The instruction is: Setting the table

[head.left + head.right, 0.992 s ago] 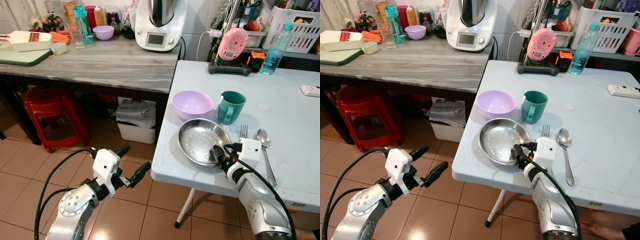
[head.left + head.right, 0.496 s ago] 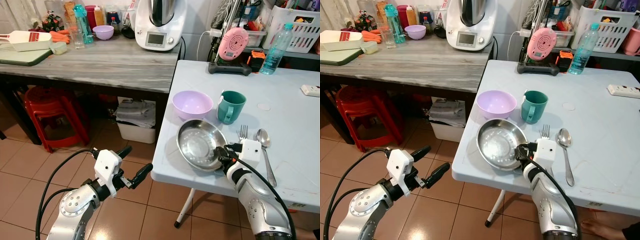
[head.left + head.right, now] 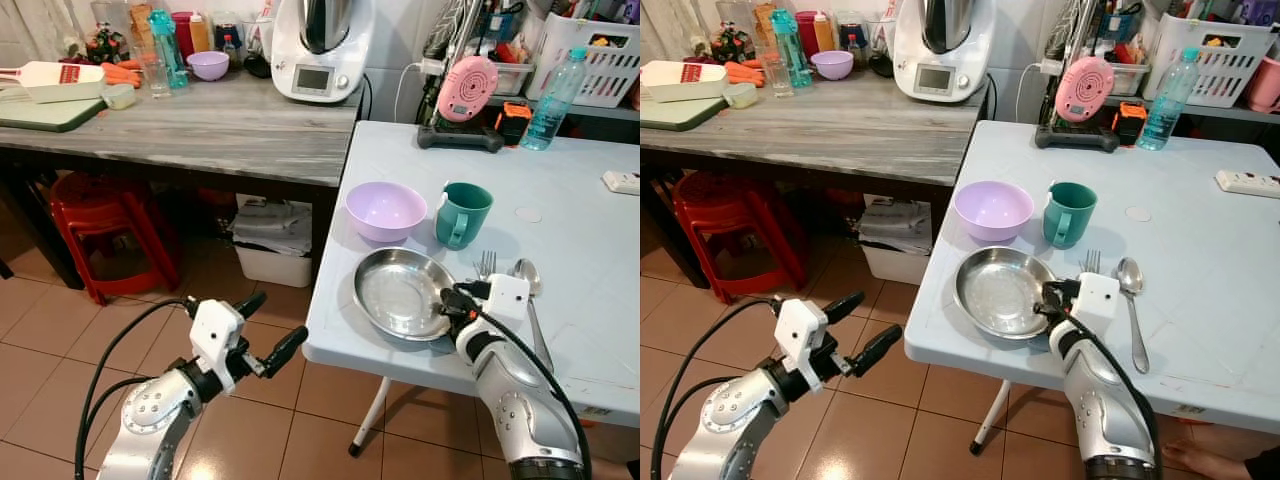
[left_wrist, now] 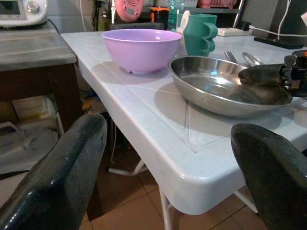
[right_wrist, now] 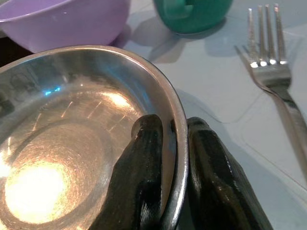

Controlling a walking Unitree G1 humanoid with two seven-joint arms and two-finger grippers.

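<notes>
A steel plate (image 3: 400, 292) lies near the front left corner of the white table (image 3: 580, 230). My right gripper (image 3: 447, 301) is shut on the plate's right rim (image 5: 178, 143), one finger inside and one outside. Behind the plate stand a lilac bowl (image 3: 385, 210) and a teal mug (image 3: 462, 213). A fork (image 3: 485, 264) and a spoon (image 3: 528, 292) lie to the right of the plate. My left gripper (image 3: 262, 330) hangs open over the floor, left of the table, with nothing between its fingers (image 4: 57, 172).
A grey wooden counter (image 3: 200, 120) with bottles, a small bowl and a white kitchen machine (image 3: 318, 45) stands to the left. A red stool (image 3: 105, 225) and a white bin (image 3: 272, 250) sit under it. A water bottle (image 3: 557, 85) and a pink device (image 3: 466, 88) stand at the table's back.
The plate, held by my right gripper, tilted up on its left side half a second ago and is still tilted, slightly further right.
</notes>
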